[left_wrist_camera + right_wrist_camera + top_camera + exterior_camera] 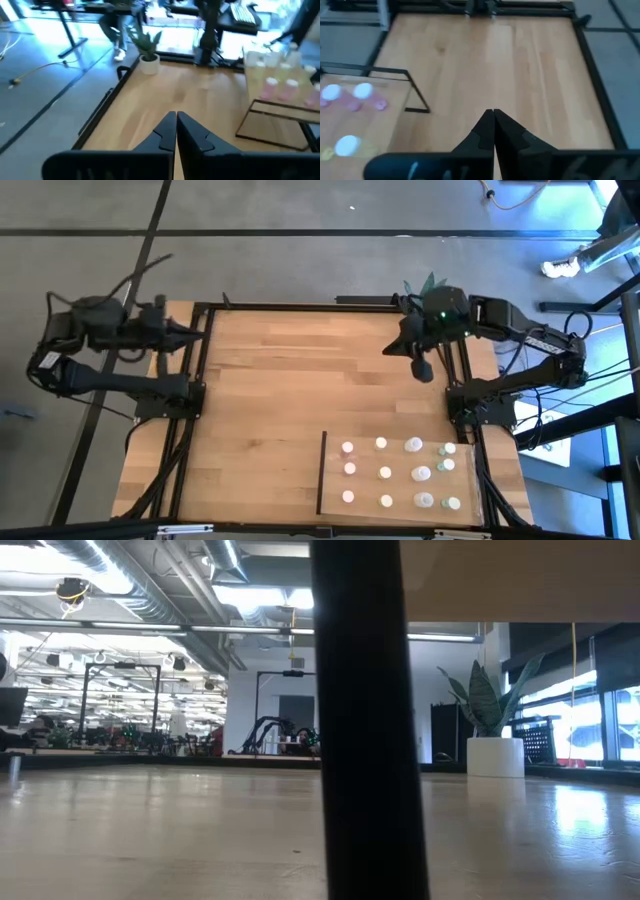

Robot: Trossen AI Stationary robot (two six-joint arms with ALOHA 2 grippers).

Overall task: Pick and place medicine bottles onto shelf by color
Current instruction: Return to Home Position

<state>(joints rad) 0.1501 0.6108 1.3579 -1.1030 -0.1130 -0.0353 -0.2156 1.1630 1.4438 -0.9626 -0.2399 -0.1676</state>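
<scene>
Bottles (pixel 385 473) on shelf (pixel 333 480) — tiny, light, probably slick; pinch across the sides. Left tool (pixel 176 117), right tool (pixel 493 112) — closed, empty.

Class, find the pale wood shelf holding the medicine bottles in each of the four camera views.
High view: shelf, lower right of the table.
Low view: cannot be told apart.
Left wrist view: shelf across the table, pink bottles on it.
Right wrist view: shelf close by, beside the bare table.
Shared landmark: potted plant, in high, low and left wrist views.
</scene>
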